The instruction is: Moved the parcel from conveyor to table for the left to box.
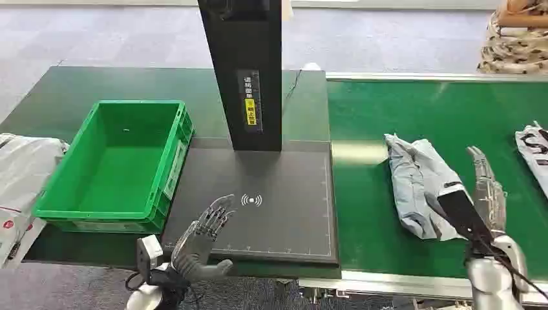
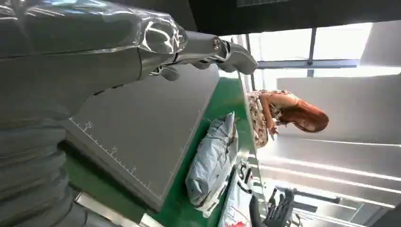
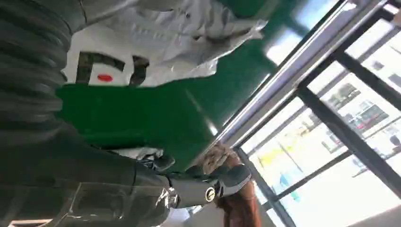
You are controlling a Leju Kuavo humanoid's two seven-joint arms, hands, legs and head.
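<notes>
Head view shows my right hand [image 1: 486,187] raised over the green conveyor [image 1: 452,116], fingers stretched out and apart, gripping nothing. It hovers just beside the parcel [image 1: 417,184] — a crumpled grey-blue bag lying flat on the belt, near the edge that meets the bench [image 1: 58,97]. A second parcel [image 1: 535,152], white with dark print, lies further along the belt at the frame's right edge.

My left hand [image 1: 203,232] is lifted above the near edge of the dark scanning pad [image 1: 284,206], fingers spread, nothing in it. The pad sits on the bench with a black post [image 1: 244,71] rising from its far side. Left of the pad stands the green box [image 1: 116,168], with nothing visible inside. More white bags [image 1: 19,181] lie beside the box at the far left.

Left wrist view catches the grey-blue parcel on the belt past the pad's edge, and a person [image 2: 279,111] in a patterned dress standing beyond the conveyor — partly seen too at the head view's top right corner.
</notes>
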